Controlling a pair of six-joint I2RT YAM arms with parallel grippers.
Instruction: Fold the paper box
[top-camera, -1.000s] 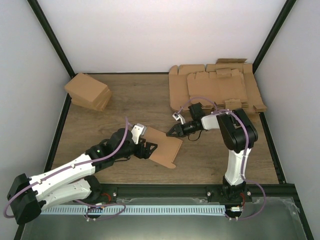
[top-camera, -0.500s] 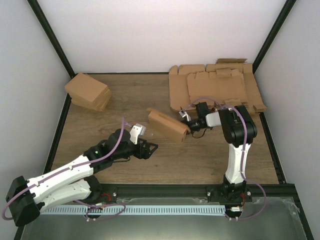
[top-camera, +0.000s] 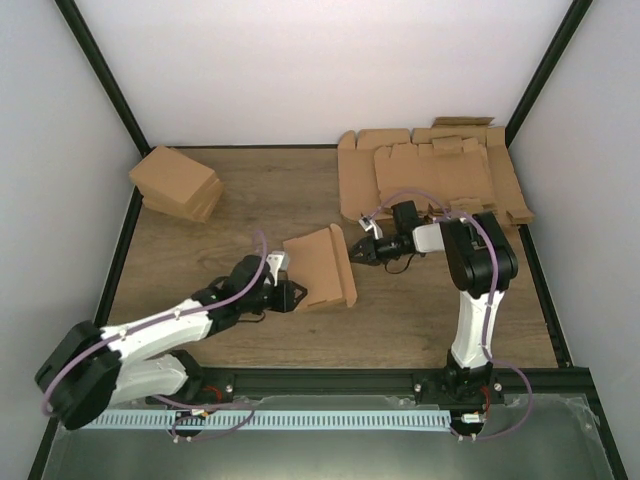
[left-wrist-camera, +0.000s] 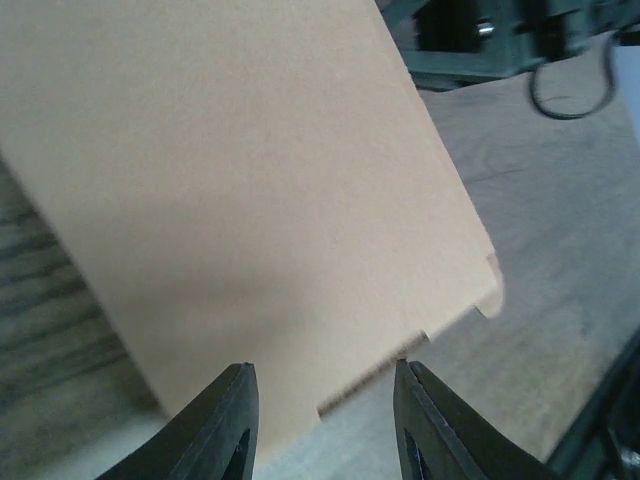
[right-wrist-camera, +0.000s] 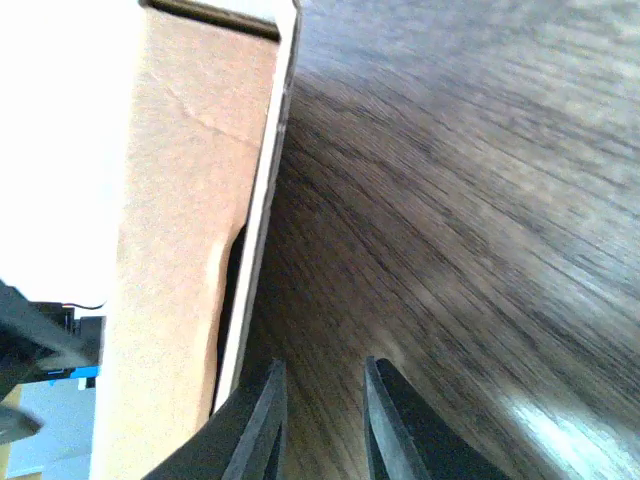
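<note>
Fingers (left-wrist-camera: 225, 430) of left gripper (left-wrist-camera: 322, 368) half-spread, nothing pinched, at paper box (left-wrist-camera: 230, 180) edge. Right gripper (right-wrist-camera: 323, 363): narrow gap, empty, just beside box's side edge.

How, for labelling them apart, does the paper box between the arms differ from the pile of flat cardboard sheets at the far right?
The paper box is one piece, partly folded, a side raised; the pile of sheets is several pieces lying flat. The paper box covers less area than the pile of sheets. The paper box sits centrally; the pile of sheets fills the far right corner. Both are plain brown cardboard.
</note>
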